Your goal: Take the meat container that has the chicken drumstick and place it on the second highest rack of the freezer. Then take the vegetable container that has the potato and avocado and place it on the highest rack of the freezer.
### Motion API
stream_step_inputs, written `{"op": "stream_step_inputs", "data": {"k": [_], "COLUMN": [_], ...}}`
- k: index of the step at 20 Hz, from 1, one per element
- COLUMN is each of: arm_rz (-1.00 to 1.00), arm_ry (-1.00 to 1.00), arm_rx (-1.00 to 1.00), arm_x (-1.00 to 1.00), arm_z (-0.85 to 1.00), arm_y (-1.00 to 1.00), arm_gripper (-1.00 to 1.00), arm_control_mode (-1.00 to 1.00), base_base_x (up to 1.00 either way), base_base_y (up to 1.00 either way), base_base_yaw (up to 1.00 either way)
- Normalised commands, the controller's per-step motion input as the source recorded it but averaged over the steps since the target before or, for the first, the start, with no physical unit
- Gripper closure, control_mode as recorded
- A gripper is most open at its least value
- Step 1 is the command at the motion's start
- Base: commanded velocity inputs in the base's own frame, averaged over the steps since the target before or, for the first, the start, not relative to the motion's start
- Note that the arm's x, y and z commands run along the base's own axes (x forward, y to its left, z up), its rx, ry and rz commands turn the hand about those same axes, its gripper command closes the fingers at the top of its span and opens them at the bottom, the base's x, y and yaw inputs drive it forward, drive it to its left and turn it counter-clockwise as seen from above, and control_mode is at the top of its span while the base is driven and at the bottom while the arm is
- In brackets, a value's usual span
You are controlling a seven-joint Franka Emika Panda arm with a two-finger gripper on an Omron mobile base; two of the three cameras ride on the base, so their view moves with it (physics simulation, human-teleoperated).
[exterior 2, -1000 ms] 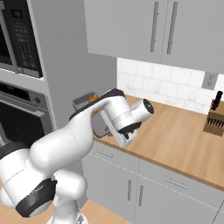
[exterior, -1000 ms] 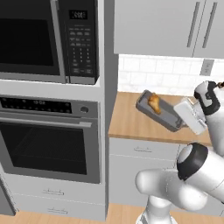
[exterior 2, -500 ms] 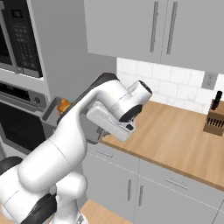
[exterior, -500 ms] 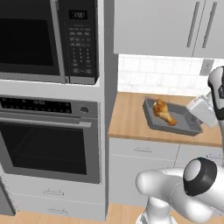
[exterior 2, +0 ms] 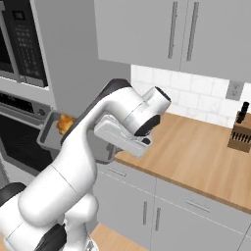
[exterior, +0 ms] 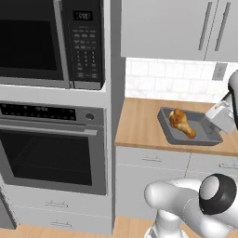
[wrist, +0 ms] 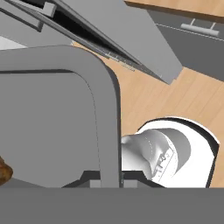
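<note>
Gripper (wrist: 107, 181) is clamped tight on the rim of the grey tray (exterior: 204, 135), fingers pinching its wall at the right-hand end, so the tray is carried by one edge. In the left base view the tray looks roughly level in front of the wooden counter (exterior: 139, 125), right of the oven (exterior: 51, 153); it is held up in the air, well clear of the wood. Edge grip probably chosen so the hand stays clear of the food and the tray can slide flat onto a freezer shelf.

Chicken drumstick (exterior: 181, 122) lies inside the tray, toward its left half. Its long axis runs diagonally: thick end far-left, thin bone end pointing near-right toward the gripper side. The tray's long axis runs left to right along the counter.

In the right base view the tray (exterior 2: 49, 135) and drumstick (exterior 2: 63, 123) peek out left of the white arm (exterior 2: 112, 127). Knife block (exterior 2: 239, 132) stands far right, well apart.
</note>
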Motion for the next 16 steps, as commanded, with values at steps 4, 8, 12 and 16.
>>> {"op": "stream_step_inputs", "data": {"k": [4,8,12,16], "arm_rz": [0.00,0.00,0.00,0.00], "arm_ry": [0.00,0.00,0.00,0.00], "arm_rx": [0.00,0.00,0.00,0.00], "arm_x": [0.00,0.00,0.00,0.00], "arm_z": [0.00,0.00,0.00,0.00], "arm_y": [0.00,0.00,0.00,0.00], "arm_gripper": [1.00,1.00,1.00,1.00], "arm_control_mode": [1.00,1.00,1.00,1.00], "base_base_x": [-0.38,-0.32,-0.28,-0.04], "base_base_y": [0.07,0.52,0.75,0.91], "base_base_yaw": [0.00,0.00,-0.01,-0.05]}}
